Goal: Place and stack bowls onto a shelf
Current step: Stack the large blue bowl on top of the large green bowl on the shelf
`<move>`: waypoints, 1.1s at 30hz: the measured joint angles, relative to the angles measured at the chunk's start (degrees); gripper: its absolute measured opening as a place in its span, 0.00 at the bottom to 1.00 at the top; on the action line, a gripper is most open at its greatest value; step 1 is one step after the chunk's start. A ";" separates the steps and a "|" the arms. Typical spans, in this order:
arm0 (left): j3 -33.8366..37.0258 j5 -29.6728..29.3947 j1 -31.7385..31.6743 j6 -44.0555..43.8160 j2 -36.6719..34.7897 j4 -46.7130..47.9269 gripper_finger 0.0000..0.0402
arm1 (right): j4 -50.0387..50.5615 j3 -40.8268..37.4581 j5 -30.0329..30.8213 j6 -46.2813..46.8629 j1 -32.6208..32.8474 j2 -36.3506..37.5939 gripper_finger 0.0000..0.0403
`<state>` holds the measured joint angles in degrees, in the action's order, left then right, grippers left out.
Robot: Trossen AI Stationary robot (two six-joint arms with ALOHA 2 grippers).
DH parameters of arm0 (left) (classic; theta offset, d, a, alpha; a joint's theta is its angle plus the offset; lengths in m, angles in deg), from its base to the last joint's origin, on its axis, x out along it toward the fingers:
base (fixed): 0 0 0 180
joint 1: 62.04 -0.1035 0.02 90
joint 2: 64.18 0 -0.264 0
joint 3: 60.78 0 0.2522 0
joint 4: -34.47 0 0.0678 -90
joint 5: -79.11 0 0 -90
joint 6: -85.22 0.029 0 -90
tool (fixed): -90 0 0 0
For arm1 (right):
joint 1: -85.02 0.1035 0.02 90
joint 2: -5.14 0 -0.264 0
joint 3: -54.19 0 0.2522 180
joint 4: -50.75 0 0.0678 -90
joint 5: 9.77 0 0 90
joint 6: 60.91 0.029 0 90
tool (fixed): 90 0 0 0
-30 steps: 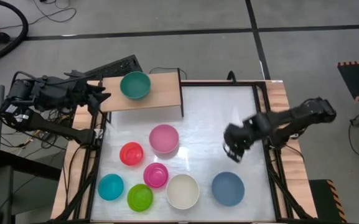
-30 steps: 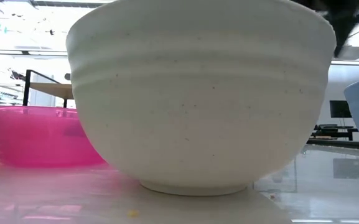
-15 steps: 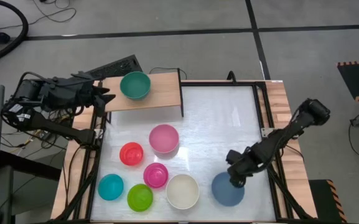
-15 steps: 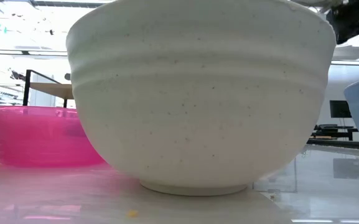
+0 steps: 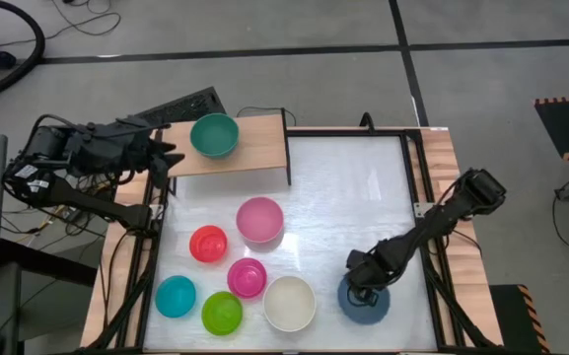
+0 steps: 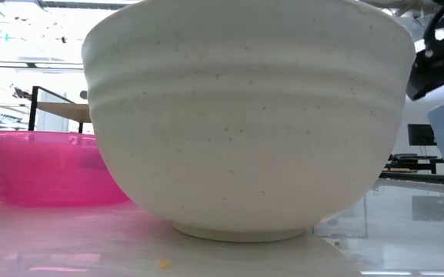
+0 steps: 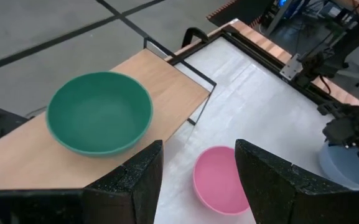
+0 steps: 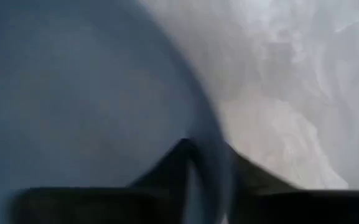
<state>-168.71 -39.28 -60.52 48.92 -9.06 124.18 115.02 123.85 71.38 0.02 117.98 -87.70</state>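
While the white tabletop (image 5: pixel 343 197) carries most of the bowls, the shelf (image 5: pixel 254 148) at its far left corner holds only the dark green bowl (image 5: pixel 214 135). Beside that shelf, off the table's edge, the left gripper (image 7: pixel 198 168) waits with its fingers spread and nothing between them. At the near right, the right gripper (image 5: pixel 361 279) is down on the blue-grey bowl (image 5: pixel 371 305); its wrist view shows one finger on either side of the bowl's rim (image 8: pixel 204 143), so it straddles the wall, though whether it is squeezing yet cannot be told. Just left of that bowl sits the cream-white bowl (image 5: pixel 289 303), with the pink bowl (image 5: pixel 260 219), magenta bowl (image 5: pixel 248 277), red bowl (image 5: pixel 208 244), lime bowl (image 5: pixel 222 313) and cyan bowl (image 5: pixel 176 296) ranged farther left.
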 joint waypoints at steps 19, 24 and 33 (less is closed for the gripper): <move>0.00 2.36 0.01 2.32 -1.53 1.98 0.46 | 5.39 31.15 12.17 -32.28 -38.18 10.84 0.06; 0.00 2.13 0.00 2.65 -2.05 2.00 0.46 | -3.56 43.71 12.56 -36.09 -48.81 2.60 0.06; 0.00 1.91 0.00 2.65 -2.40 2.21 0.46 | -8.03 70.44 9.88 -36.20 -55.35 -19.40 0.06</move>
<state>-168.71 -37.37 -60.52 51.58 -11.47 126.39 106.99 194.28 81.25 -36.18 62.63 -107.10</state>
